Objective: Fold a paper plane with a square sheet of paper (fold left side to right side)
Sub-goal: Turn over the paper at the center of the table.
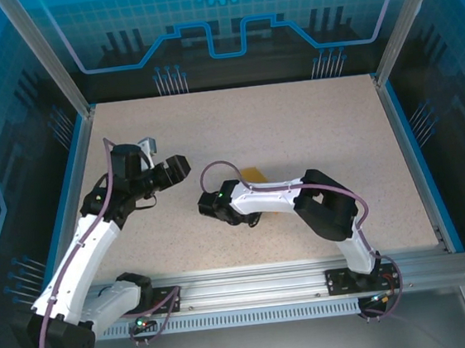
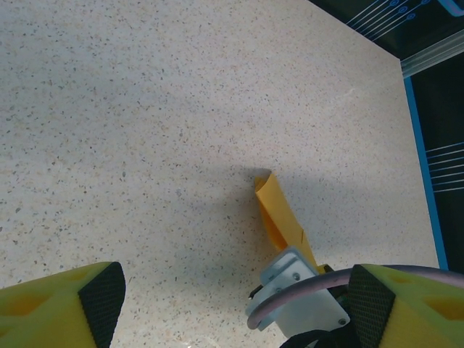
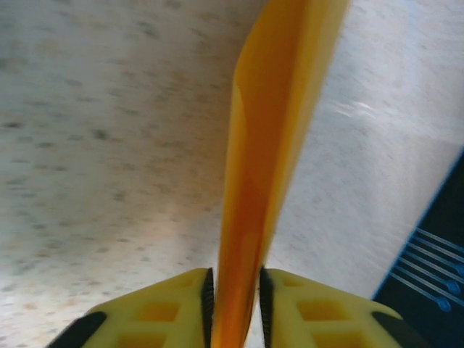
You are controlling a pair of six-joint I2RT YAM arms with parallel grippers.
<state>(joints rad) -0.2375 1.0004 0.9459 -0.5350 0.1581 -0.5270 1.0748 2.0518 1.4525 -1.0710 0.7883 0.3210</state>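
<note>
The right jaws are opening around the folded paper (image 3: 275, 145) over the tabletop (image 3: 94, 145) — the left jaws are hanging wide open, holding nothing.

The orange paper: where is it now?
In the top view the orange paper is mid-table, to the right of the left gripper, between the parted fingers of the right gripper.

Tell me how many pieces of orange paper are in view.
1. The folded orange paper sits between the fingers of the right gripper, near the middle of the table; the right arm may hide more.
</note>
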